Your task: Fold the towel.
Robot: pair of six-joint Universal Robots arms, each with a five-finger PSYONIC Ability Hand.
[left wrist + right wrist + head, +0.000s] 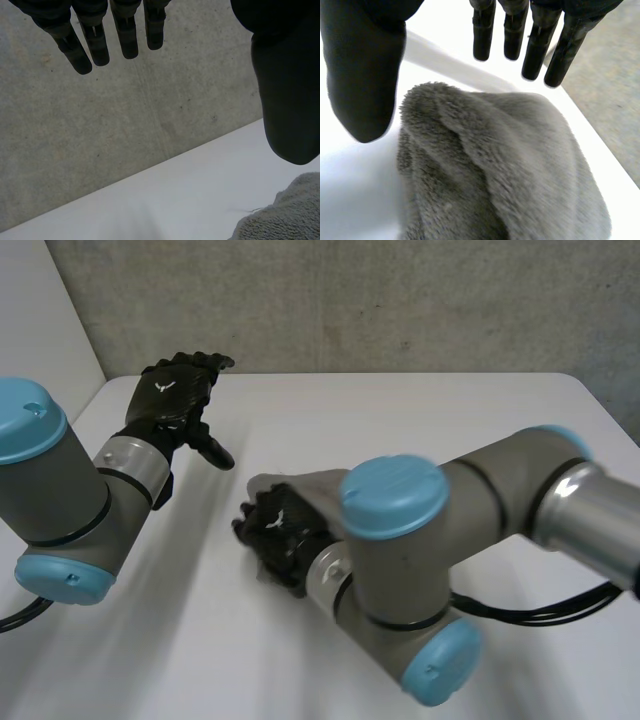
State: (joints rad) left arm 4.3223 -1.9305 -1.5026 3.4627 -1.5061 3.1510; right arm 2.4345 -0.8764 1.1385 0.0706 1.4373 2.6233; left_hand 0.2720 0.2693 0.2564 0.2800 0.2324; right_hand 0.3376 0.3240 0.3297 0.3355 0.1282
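Towel: a fluffy grey terry towel (pixel 510 165), bunched into a rumpled mound with a deep fold running through it, lying on the white table (pixel 400 420) a little to the robot's left of the table's middle.

Right hand: the black right hand (pixel 280 530) is over the near part of the towel; in the head view the cloth shows as a grey hump just beyond the back of the hand.

Right hand's state: spread. In the right wrist view its fingers (pixel 537 45) reach out straight past the far edge of the mound, with the thumb (pixel 362 65) apart at one side of it. The towel sits under the palm, between thumb and fingers, and nothing is pinched.

Left hand: the black left hand (pixel 175 390) is at the far left part of the table, well apart from the towel and the right hand.

Left hand's state: relaxed and holding nothing. In the left wrist view its fingers (pixel 95 40) are straight and the thumb (pixel 287 90) stands off to the side. A corner of the grey cloth shows beyond the thumb tip, not touching it.

Background: a rough grey concrete wall (pixel 350 300) rises behind the table's far edge.
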